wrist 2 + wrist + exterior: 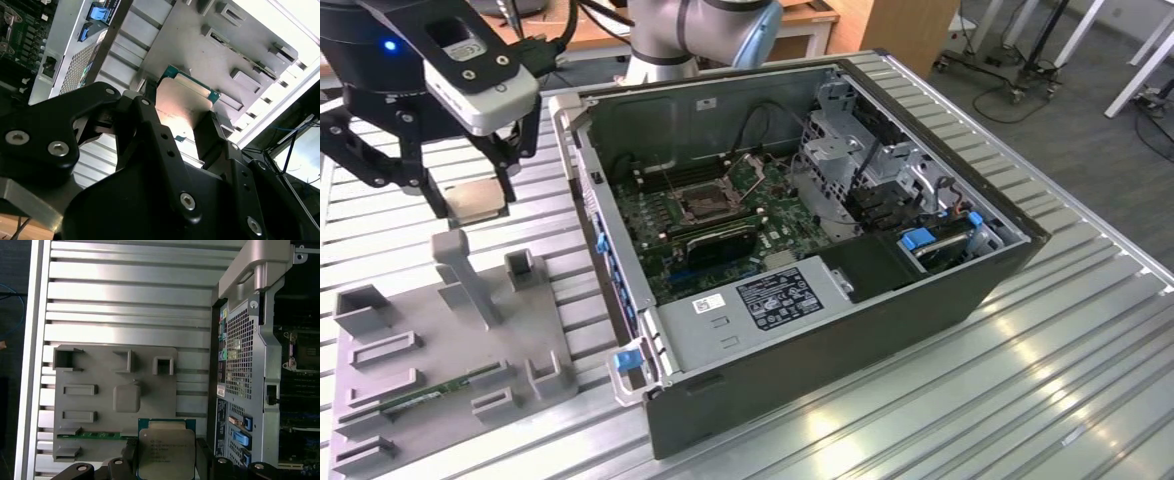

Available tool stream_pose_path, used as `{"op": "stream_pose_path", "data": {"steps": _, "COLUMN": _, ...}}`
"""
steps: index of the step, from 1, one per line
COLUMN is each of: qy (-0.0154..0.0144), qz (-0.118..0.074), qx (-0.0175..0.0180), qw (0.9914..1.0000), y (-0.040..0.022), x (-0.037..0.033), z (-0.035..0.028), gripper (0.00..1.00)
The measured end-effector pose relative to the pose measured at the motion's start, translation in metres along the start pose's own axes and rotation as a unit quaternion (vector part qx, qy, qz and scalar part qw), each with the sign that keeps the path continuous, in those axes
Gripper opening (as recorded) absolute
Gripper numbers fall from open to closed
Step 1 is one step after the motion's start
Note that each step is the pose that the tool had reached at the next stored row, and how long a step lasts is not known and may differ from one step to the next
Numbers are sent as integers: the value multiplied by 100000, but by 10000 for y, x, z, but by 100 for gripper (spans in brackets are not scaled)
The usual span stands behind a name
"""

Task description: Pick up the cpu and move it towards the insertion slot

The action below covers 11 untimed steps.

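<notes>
At the upper left of the exterior view the gripper (476, 196) hangs above the slatted table (1014, 400). Its fingers (202, 458) pinch the cpu (166, 450) by two opposite edges. Both wrist views show the chip clamped flat between them, its pale metal face toward the first wrist camera. It hangs clear of the grey fixture tray (420, 320) at the lower left, so the pick-up looks done. The carry, as I judge it, is barely begun: the chip is outside the computer case and well apart from the insertion slot.

The tray holds a green memory stick (434, 392), lying in one of its long narrow holders near the frame's bottom left.

Further right, the open computer case (881, 320) takes the centre of the frame. Inside it lies the green motherboard (647, 215), with the insertion slot (707, 200) on it, a silvery frame around a dark centre. A labelled power supply box (761, 300) sits at the near edge, and a metal drive cage (847, 150) stands at the right.
</notes>
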<state>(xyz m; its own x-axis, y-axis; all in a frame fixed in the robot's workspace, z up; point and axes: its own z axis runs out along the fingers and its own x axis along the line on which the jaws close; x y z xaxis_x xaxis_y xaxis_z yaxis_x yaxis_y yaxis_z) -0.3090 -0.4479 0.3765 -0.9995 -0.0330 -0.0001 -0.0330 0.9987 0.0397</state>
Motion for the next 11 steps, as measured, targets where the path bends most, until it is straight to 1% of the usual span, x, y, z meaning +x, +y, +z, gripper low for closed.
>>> {"op": "stream_pose_path", "data": {"steps": 11, "qy": 2, "qz": -3, "qx": 2, "qw": 100000, "y": -6, "x": -166, "z": 0, "gripper": 55}}
